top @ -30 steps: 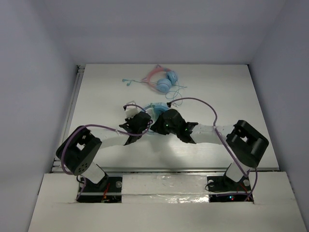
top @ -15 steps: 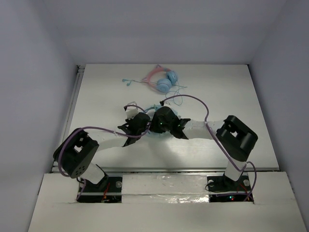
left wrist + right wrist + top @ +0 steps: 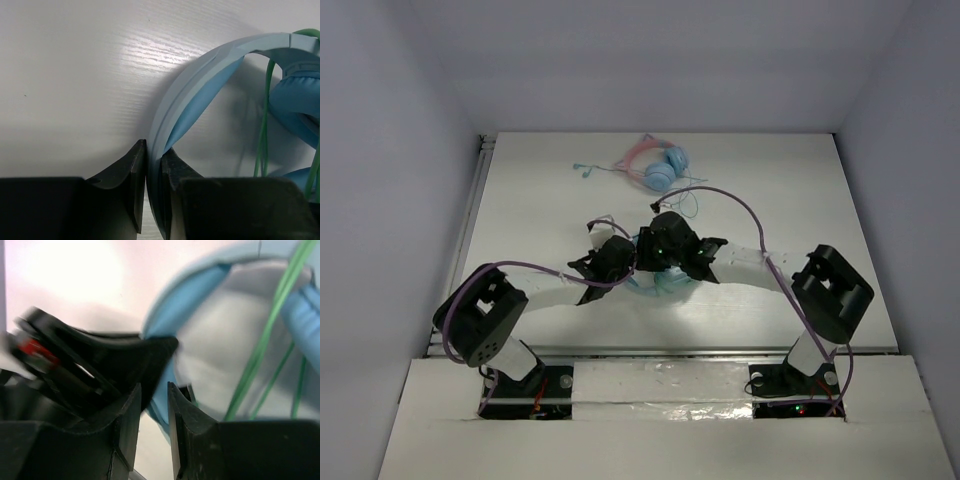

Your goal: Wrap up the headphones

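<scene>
The light-blue headphones [image 3: 663,283] sit at mid-table, largely hidden under both grippers in the top view. My left gripper [image 3: 617,256] is shut on the wide blue headband [image 3: 200,75], which runs up out of the pinch [image 3: 154,147]. A padded cup [image 3: 300,95] and the thin green cable [image 3: 263,130] lie to its right. My right gripper [image 3: 660,247] sits close beside the left one. Its jaws [image 3: 154,390] stand apart with a narrow gap and nothing pinched. The headband [image 3: 170,305] and green cable [image 3: 265,340] lie just beyond them.
A smaller pair with a pink headband and blue cups [image 3: 657,166] lies at the back of the table, its thin cable [image 3: 586,168] trailing left. Purple arm cables [image 3: 740,205] loop over the middle. A rail [image 3: 470,215] edges the table's left side.
The right gripper's jaws have spread a little and it has shifted slightly up and left beside the left gripper. The left gripper keeps its hold on the headband.
</scene>
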